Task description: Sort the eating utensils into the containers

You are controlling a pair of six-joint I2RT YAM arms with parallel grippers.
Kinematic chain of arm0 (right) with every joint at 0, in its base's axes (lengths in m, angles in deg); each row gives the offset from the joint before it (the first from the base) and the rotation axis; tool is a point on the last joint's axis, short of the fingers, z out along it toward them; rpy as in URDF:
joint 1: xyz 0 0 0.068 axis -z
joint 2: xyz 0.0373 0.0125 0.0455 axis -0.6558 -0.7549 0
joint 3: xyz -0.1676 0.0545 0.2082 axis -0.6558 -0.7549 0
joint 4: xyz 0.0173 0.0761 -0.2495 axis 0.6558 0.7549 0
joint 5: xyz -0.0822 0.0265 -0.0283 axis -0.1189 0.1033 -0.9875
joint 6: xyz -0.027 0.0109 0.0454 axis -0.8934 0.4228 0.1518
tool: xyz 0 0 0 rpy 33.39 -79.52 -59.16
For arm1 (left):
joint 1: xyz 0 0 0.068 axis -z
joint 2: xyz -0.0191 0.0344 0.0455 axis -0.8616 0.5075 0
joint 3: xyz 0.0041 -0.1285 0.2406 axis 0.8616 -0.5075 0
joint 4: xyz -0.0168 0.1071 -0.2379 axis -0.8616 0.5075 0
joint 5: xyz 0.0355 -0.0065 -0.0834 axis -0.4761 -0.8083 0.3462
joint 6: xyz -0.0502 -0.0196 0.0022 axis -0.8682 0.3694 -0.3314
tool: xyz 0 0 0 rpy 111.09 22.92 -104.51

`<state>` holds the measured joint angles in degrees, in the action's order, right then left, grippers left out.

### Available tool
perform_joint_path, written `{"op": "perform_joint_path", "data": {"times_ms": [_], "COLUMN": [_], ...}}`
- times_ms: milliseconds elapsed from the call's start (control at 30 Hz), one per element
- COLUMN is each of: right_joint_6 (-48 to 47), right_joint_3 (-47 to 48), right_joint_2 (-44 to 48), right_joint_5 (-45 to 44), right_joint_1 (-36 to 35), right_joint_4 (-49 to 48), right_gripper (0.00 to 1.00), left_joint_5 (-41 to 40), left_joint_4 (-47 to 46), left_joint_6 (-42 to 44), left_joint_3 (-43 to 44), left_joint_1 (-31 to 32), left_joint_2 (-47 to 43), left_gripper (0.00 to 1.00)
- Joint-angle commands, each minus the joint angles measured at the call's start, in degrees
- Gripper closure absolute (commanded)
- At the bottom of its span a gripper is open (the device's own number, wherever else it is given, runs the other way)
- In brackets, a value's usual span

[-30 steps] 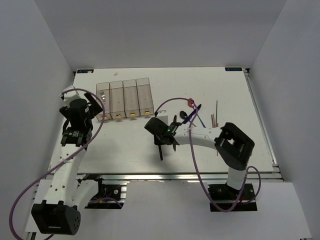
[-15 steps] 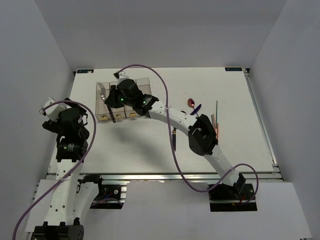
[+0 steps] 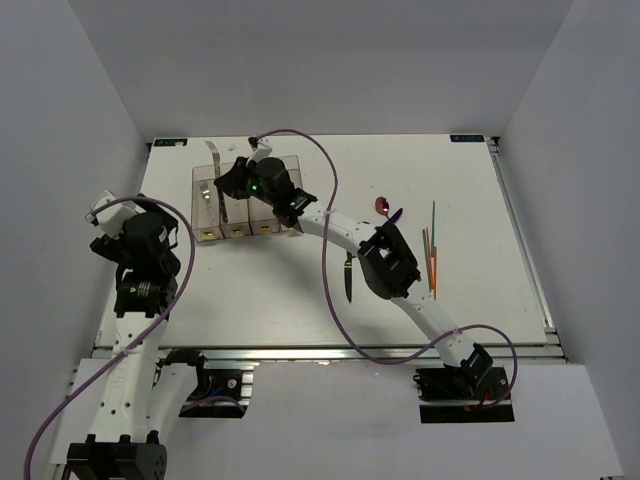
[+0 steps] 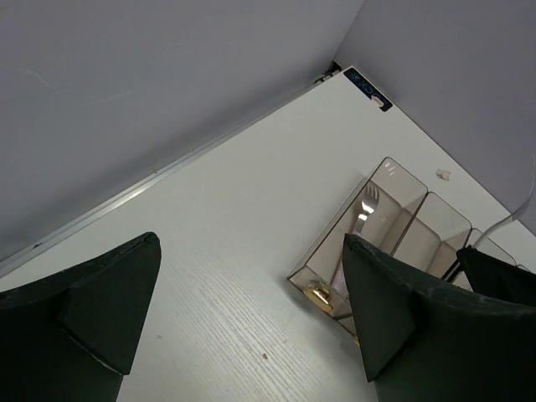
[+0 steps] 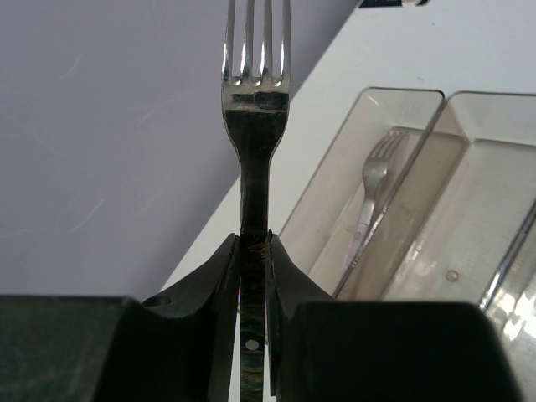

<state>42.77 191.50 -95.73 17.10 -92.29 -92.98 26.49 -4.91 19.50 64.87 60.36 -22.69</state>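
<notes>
The right gripper pinched a fork up near the left-end bin holding another fork. It should lower it lengthways, then let go. The left gripper gaped empty.

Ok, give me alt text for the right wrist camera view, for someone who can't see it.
The right gripper is shut on the handle of a silver fork, tines pointing up in the frame. Beside it, on the white table, stand clear plastic bins side by side; the end bin holds a second silver fork.
</notes>
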Motion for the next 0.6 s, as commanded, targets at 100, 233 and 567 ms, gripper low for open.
{"op": "perform_joint_path", "data": {"times_ms": [100, 233, 567], "right_joint_6": [-1.8, -3.5, -17.7], "right_joint_3": [2.8, 3.2, -34.6], "right_joint_2": [-1.7, -2.4, 32.0], "right_joint_5": [1.9, 0.1, -4.3], "right_joint_1": [-1.4, -2.4, -6.6], "right_joint_4": [-13.4, -15.2, -15.3], "right_gripper": [1.00, 1.00, 1.00], "left_joint_5": [5.1, 5.6, 38.6], "left_joint_4": [0.0, -0.2, -4.9], "left_joint_6": [0.8, 0.8, 0.4], "left_joint_3": [0.5, 0.1, 5.2], "left_joint_1": [-0.3, -0.3, -0.3], "left_joint_2": [1.2, 0.9, 4.3], "left_gripper": [0.02, 0.02, 0.02]}}
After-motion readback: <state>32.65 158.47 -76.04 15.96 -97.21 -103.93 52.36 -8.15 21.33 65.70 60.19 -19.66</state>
